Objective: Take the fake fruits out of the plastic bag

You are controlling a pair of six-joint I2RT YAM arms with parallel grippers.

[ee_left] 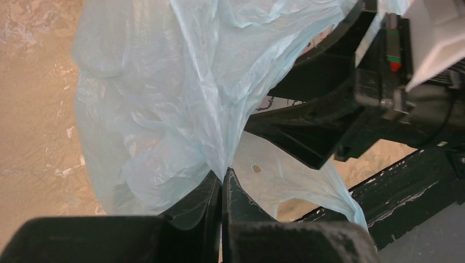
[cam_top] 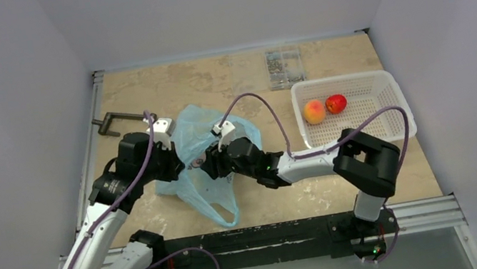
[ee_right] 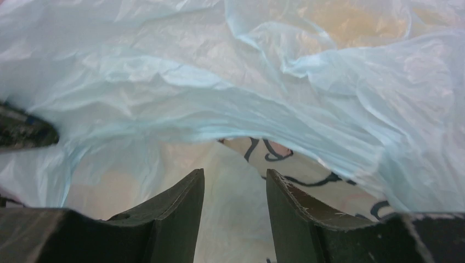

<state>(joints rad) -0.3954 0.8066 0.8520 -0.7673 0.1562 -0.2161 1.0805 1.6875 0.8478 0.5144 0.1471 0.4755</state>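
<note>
The thin, crinkled light-blue plastic bag (cam_top: 195,130) lies on the beige marbled desk (cam_top: 345,190). To the right of the bag, a white mesh basket (cam_top: 393,126) holds a peach-orange round fruit (cam_top: 313,111) and a red round fruit (cam_top: 336,103), which touch each other. No elongated yellow-orange fruit shows in any view. In my judgement about half the task is done, and whatever remains lies hidden inside the bag.

The left pincer (ee_left: 222,176) is clenched on a fold of the bag's film at the bag's left side, with its arm bent and reaching inward. The right pincer (ee_right: 234,176) points into the bag's mouth from the right, with its forearm low over the desk. Its jaws stand apart and nothing is clamped between them.
</note>
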